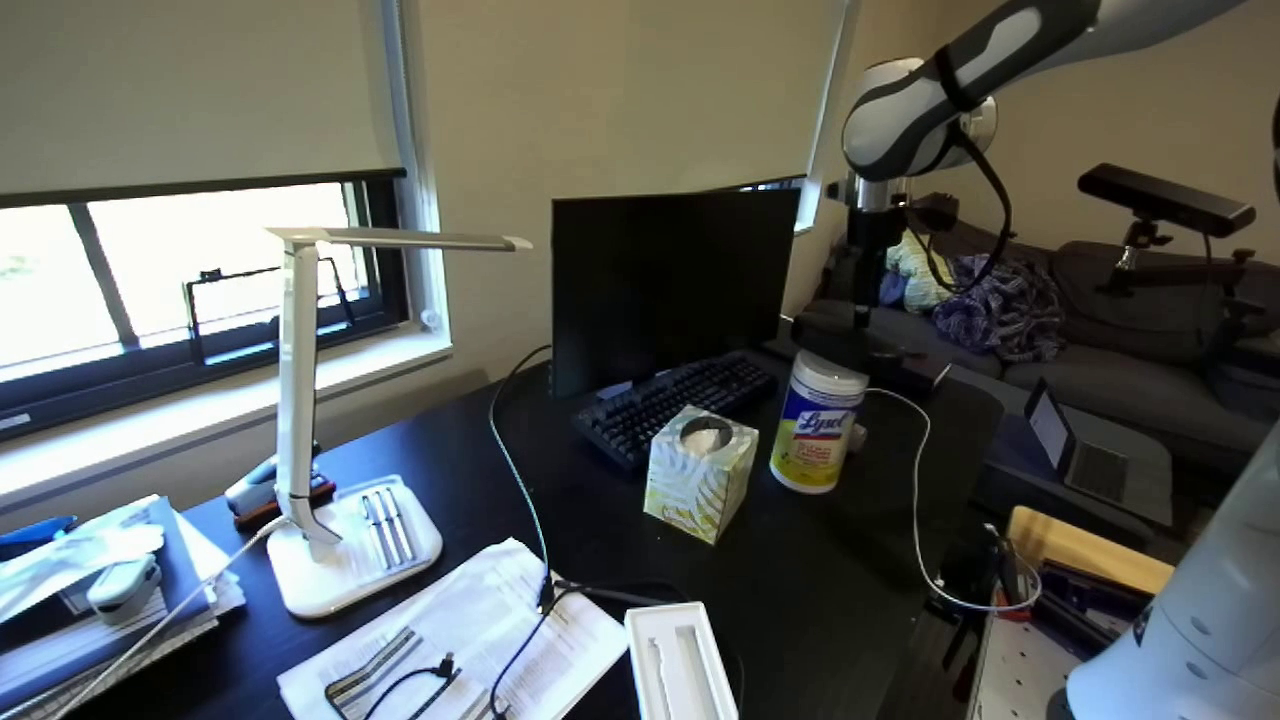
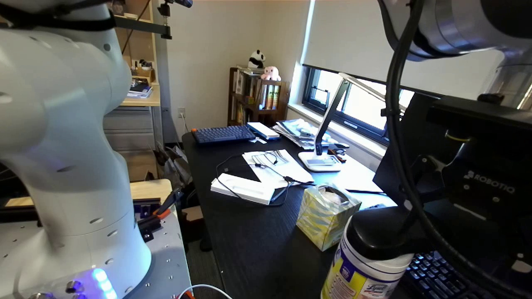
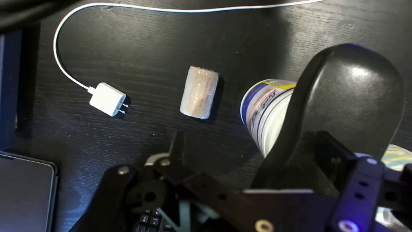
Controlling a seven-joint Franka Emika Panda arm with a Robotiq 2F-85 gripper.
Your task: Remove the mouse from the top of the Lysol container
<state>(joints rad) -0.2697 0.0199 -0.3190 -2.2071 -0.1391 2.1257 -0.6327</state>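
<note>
The Lysol container (image 1: 820,430) stands upright on the dark desk, with a white top and a yellow and blue label. It shows in part at the bottom of an exterior view (image 2: 361,274) and in the wrist view (image 3: 262,106). The black mouse (image 2: 380,230) rests on its top, reaching past the rim, and looks large in the wrist view (image 3: 354,93). My gripper (image 3: 252,138) is over the mouse with its fingers wide apart. One finger overlaps the mouse in the wrist view; the other is off to its side. Whether a finger touches the mouse I cannot tell.
A patterned tissue box (image 1: 700,470) stands beside the container. A keyboard (image 1: 670,400) and a monitor (image 1: 670,280) are behind. A white charger (image 3: 107,99) with its cable and a small wrapped roll (image 3: 199,92) lie near the container. A desk lamp (image 1: 297,400) stands farther off.
</note>
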